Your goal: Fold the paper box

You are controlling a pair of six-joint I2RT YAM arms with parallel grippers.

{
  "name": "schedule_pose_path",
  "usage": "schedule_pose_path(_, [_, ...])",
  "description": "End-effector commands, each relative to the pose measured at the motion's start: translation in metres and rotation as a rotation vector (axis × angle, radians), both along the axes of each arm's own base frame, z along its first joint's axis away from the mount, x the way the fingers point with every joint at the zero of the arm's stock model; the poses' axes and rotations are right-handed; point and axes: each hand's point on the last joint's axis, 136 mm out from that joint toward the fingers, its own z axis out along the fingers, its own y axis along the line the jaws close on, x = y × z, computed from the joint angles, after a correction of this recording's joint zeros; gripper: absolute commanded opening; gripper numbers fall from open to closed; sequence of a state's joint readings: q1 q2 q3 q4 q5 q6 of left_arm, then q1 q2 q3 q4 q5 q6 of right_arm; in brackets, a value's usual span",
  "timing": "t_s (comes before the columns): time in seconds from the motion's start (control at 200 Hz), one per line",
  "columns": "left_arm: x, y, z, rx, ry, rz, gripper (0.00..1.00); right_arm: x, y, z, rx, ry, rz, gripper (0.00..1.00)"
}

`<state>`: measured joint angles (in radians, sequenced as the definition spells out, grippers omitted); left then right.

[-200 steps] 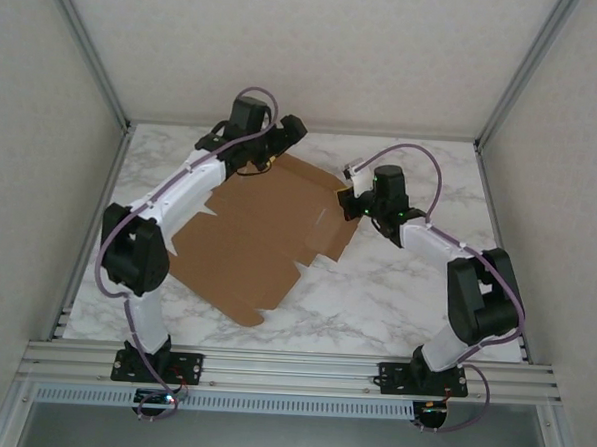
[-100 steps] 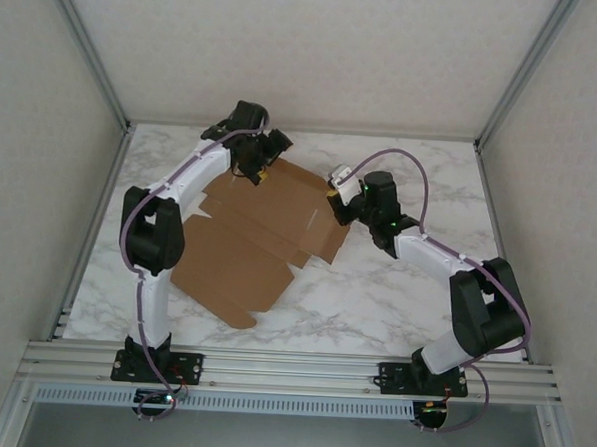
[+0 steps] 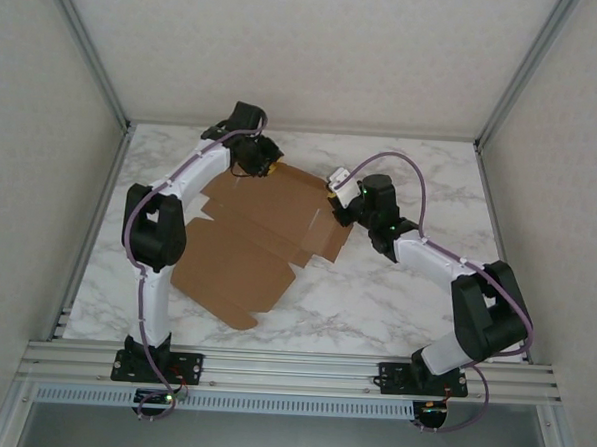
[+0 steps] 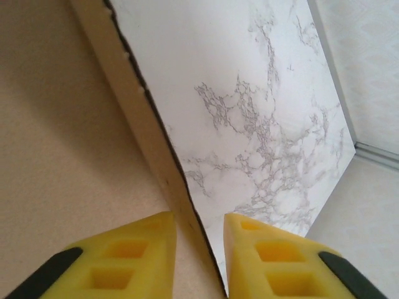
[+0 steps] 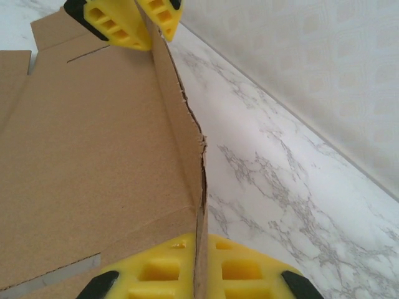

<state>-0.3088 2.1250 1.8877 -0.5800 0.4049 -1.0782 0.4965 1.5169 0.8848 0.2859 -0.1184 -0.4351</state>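
The paper box (image 3: 258,231) is a flat brown cardboard blank lying on the marble table, reaching from the back middle toward the front left. Its far edge flap (image 5: 177,124) is lifted upright. My right gripper (image 3: 338,194) is shut on the right end of that flap, and the cardboard runs straight between its yellow fingers (image 5: 201,240). My left gripper (image 3: 264,168) is at the flap's left end. Its yellow fingers have closed in on either side of the flap edge (image 4: 199,218). The right wrist view shows the left gripper (image 5: 148,25) pinching the far end.
Bare marble table (image 3: 405,289) lies to the right of the box and in front of it. A back wall (image 3: 317,54) and aluminium frame posts (image 3: 87,52) enclose the table close behind both grippers. The left arm's elbow (image 3: 156,226) hangs over the bare table just left of the box.
The left gripper moved in to the flap's left end and closed from wide open onto it. The right gripper shifted slightly left, still holding the flap, which now stands upright.
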Motion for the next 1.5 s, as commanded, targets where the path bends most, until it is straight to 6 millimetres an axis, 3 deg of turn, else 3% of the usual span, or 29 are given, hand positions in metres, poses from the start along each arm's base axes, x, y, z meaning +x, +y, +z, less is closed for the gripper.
schedule_pose_path(0.0, [0.011, 0.009, -0.004, -0.006, 0.001, 0.031, 0.10, 0.002, -0.004, 0.024, 0.010, -0.088, -0.021, 0.08])
schedule_pose_path(0.085, [0.014, 0.008, 0.000, -0.023, -0.009, 0.036, 0.00, 0.003, -0.005, 0.027, 0.010, -0.088, -0.033, 0.15])
schedule_pose_path(0.185, [0.016, 0.009, 0.009, -0.043, -0.023, 0.053, 0.00, 0.012, -0.017, 0.032, 0.039, -0.079, -0.135, 0.50])
schedule_pose_path(0.27, [0.019, 0.010, 0.022, -0.065, -0.058, 0.071, 0.00, 0.010, -0.021, 0.038, 0.095, -0.054, -0.176, 0.64])
schedule_pose_path(0.376, [0.019, 0.009, 0.038, -0.123, -0.099, 0.096, 0.00, 0.001, -0.023, 0.056, 0.182, -0.013, -0.195, 0.64])
schedule_pose_path(0.521, [0.017, 0.007, 0.051, -0.193, -0.145, 0.119, 0.00, -0.017, -0.036, 0.109, 0.333, -0.036, -0.238, 0.65])
schedule_pose_path(0.631, [0.014, 0.008, 0.055, -0.233, -0.181, 0.145, 0.00, -0.039, -0.033, 0.137, 0.440, 0.074, -0.205, 0.68])
schedule_pose_path(0.676, [0.014, 0.009, 0.054, -0.257, -0.190, 0.163, 0.00, -0.048, -0.028, 0.144, 0.477, 0.136, -0.178, 0.65])
schedule_pose_path(0.711, [0.013, 0.009, 0.054, -0.280, -0.197, 0.179, 0.00, -0.055, -0.019, 0.146, 0.516, 0.205, -0.140, 0.57])
schedule_pose_path(0.731, [0.013, 0.009, 0.054, -0.295, -0.199, 0.188, 0.00, -0.061, -0.010, 0.145, 0.536, 0.254, -0.106, 0.46])
schedule_pose_path(0.821, [0.014, 0.008, 0.058, -0.355, -0.222, 0.217, 0.00, -0.084, 0.032, 0.120, 0.496, 0.396, 0.017, 0.12])
schedule_pose_path(0.886, [0.016, 0.007, 0.062, -0.370, -0.239, 0.227, 0.00, -0.104, 0.065, 0.087, 0.348, 0.443, 0.071, 0.00])
schedule_pose_path(0.951, [0.018, 0.008, 0.066, -0.373, -0.257, 0.236, 0.00, -0.120, 0.093, 0.053, 0.240, 0.503, 0.084, 0.00])
schedule_pose_path(1.092, [0.019, 0.011, 0.078, -0.368, -0.296, 0.256, 0.00, -0.148, 0.137, 0.001, 0.131, 0.574, 0.146, 0.00])
schedule_pose_path(1.207, [0.017, 0.011, 0.087, -0.371, -0.331, 0.260, 0.00, -0.164, 0.164, -0.044, 0.033, 0.595, 0.174, 0.00])
schedule_pose_path(1.322, [0.014, 0.011, 0.091, -0.366, -0.345, 0.258, 0.00, -0.162, 0.174, -0.084, -0.037, 0.617, 0.136, 0.00])
schedule_pose_path(1.492, [0.003, 0.009, 0.088, -0.358, -0.341, 0.255, 0.00, -0.151, 0.169, -0.133, -0.153, 0.672, 0.038, 0.00])
